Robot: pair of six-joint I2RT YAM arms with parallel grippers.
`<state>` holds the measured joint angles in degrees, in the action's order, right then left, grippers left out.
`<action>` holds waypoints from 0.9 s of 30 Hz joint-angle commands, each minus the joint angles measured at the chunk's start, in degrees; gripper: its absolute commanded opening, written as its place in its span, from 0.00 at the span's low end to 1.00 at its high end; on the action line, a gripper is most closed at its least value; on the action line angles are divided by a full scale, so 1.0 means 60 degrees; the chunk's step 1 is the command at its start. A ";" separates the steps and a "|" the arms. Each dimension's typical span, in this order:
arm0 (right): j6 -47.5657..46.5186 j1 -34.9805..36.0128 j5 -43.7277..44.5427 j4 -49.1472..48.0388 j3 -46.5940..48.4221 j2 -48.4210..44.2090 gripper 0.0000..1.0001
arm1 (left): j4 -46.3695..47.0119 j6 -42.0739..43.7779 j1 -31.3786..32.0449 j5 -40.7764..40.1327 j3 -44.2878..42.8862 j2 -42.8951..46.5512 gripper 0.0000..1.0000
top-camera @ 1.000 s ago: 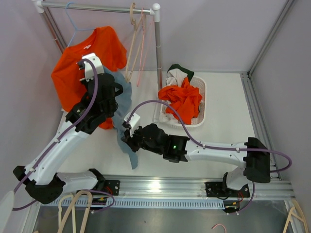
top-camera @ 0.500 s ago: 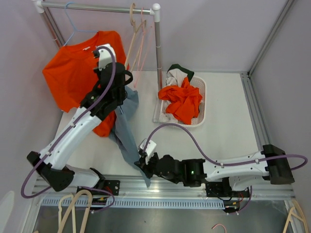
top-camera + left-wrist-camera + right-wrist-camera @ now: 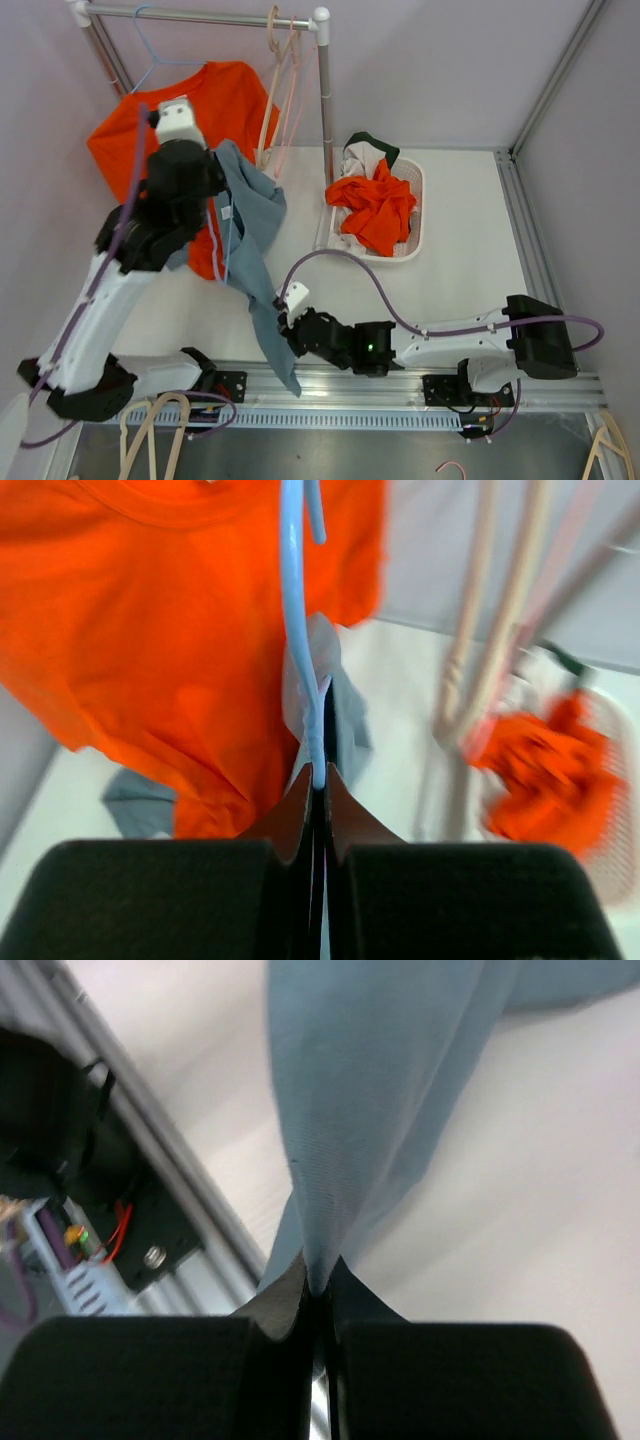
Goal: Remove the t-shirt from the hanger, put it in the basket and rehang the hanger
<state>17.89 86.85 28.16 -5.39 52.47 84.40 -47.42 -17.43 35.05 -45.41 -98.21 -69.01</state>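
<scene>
- The left pincer is closed tight on the thin light-blue plastic hanger, whose bar rises toward 12 o'clock in the left wrist view.
- The grey-blue cotton t-shirt is still partly on that hanger. In the top view it drapes off the left arm at about 10 o'clock and stretches as a long narrow strip toward 6 o'clock.
- The right pincer is clamped on a fold of the t-shirt's lower end, low over the white bench near the aluminium front rail.
- A bright orange t-shirt hangs from the metal clothes rail at 11 o'clock, behind the left arm.
- Pale beige empty hangers dangle from the rail just at 3 o'clock of the orange t-shirt.
- A white slatted laundry basket sits at 2 o'clock, holding crumpled orange cloth.
</scene>
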 commanded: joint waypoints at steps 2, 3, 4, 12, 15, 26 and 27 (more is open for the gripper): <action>-0.0403 -0.1420 -0.0254 0.0766 0.0893 -0.0720 0.00 | -0.2185 -0.1079 -0.0026 0.4061 0.0093 0.2256 0.01; -0.0476 -0.1684 -0.0458 0.0853 0.1010 -0.0838 0.00 | -0.2422 -0.1123 -0.0011 0.4995 0.0327 0.2564 0.01; -0.0535 -0.2194 -0.0562 0.0869 0.1084 -0.0941 0.00 | -0.2671 -0.1167 -0.0011 0.5323 0.0503 0.3132 0.01; -0.0623 -0.3152 -0.0269 0.2611 0.1422 -0.2517 0.00 | -0.5074 -0.1020 -0.0011 0.5198 -0.0036 0.5041 0.01; -0.0652 -0.2772 -0.0139 0.3005 0.1537 -0.3807 0.00 | -0.5280 -0.1152 0.0003 0.3938 -0.0184 0.5437 0.01; -0.3493 -0.0454 0.3378 0.3930 0.5696 -0.4079 0.00 | -0.3088 -0.0714 -0.0011 0.2326 0.1134 0.5263 0.01; -0.3567 -0.0848 0.2986 0.4235 0.6554 -0.3845 0.00 | -0.2866 -0.0626 -0.0011 0.2005 0.1135 0.5160 0.01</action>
<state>2.79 85.06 40.56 19.70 83.13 59.75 -72.88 -23.11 35.00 -28.29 -92.09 -35.77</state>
